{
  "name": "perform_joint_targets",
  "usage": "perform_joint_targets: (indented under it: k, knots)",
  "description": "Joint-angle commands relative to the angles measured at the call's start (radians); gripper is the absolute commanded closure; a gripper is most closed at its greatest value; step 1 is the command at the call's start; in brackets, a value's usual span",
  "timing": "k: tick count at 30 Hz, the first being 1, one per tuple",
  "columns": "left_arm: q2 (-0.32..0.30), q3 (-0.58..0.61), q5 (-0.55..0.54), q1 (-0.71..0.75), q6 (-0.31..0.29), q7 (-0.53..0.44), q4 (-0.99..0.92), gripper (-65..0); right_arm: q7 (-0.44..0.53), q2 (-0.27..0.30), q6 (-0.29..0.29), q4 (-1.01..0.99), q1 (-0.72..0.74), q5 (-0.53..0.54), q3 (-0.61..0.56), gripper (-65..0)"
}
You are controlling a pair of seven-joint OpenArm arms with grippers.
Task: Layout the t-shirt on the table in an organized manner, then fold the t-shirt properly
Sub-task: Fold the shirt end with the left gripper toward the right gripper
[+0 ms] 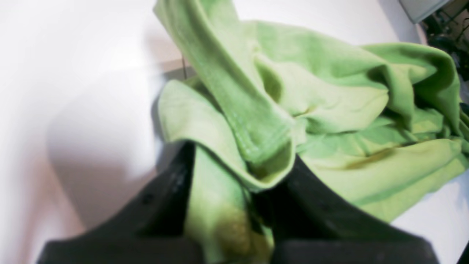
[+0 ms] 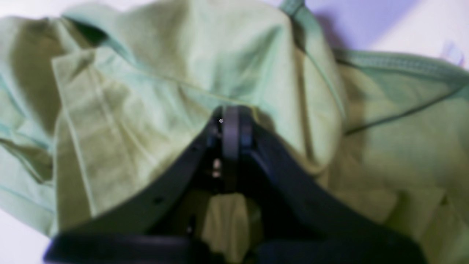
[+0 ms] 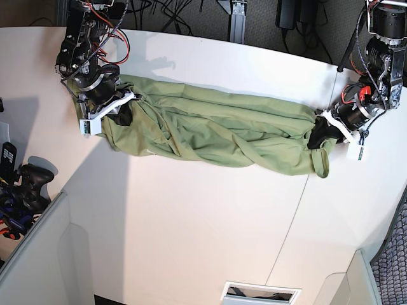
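Observation:
The olive-green t-shirt (image 3: 216, 130) lies bunched in a long wrinkled band across the back of the white table (image 3: 191, 222), stretched between both grippers. In the base view my right gripper (image 3: 121, 113) is at the shirt's left end. The right wrist view shows this gripper (image 2: 231, 113) with its tips together, shut on a fold of the t-shirt (image 2: 165, 73). At the shirt's right end my left gripper (image 3: 318, 136) holds the cloth. In the left wrist view a thick bunch of the t-shirt (image 1: 329, 95) fills the gap of that gripper (image 1: 242, 156), black fingers (image 1: 165, 198) pressing either side.
A thin dark seam (image 3: 296, 210) runs down the table on the right. A black game controller (image 3: 28, 181) sits off the table's left edge. A rectangular slot (image 3: 261, 293) lies at the front edge. Cables and stands line the back.

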Motion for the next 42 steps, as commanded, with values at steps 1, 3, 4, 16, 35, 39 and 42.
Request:
perform_joint_targets:
  k: [1, 3, 4, 16, 35, 39, 42]
  knots:
    - [-0.017, -0.003, 0.01, -0.014, 0.004, -0.019, 0.01, 0.0, -0.001, 0.01, 0.003, 0.011, 0.011, 0.026, 0.003, 0.0]
    - [-0.024, -0.018, 0.023, -0.021, 0.004, -0.035, 0.01, 0.0, 0.002, 0.01, 0.003, 0.025, 0.011, 0.052, 0.003, 0.0]
    - [-0.029, -0.027, 0.027, -0.028, 0.003, -0.035, 0.01, 0.0, 0.002, 0.01, 0.003, 0.037, 0.011, 0.06, 0.003, 0.0]
    - [-0.12, -0.049, 0.161, -0.148, 0.004, -0.045, 0.01, 0.0, -0.004, 0.01, 0.004, 0.224, 0.011, 0.063, 0.003, 0.0]
    - [-0.107, 0.326, 0.42, -0.166, 0.161, 0.087, 0.359, 0.0, -0.003, 0.011, 0.004, 0.237, 0.014, 0.061, 0.003, 0.0]
    - [-0.06, 0.419, 0.433, -0.166, 0.212, 0.193, 0.43, 0.0, -0.003, 0.011, 0.004, 0.237, 0.014, 0.06, 0.003, 0.0]
    - [-0.034, 0.475, 0.433, -0.166, 0.27, 0.211, 0.462, 0.0, -0.003, 0.011, 0.004, 0.237, 0.013, 0.054, 0.003, 0.0]
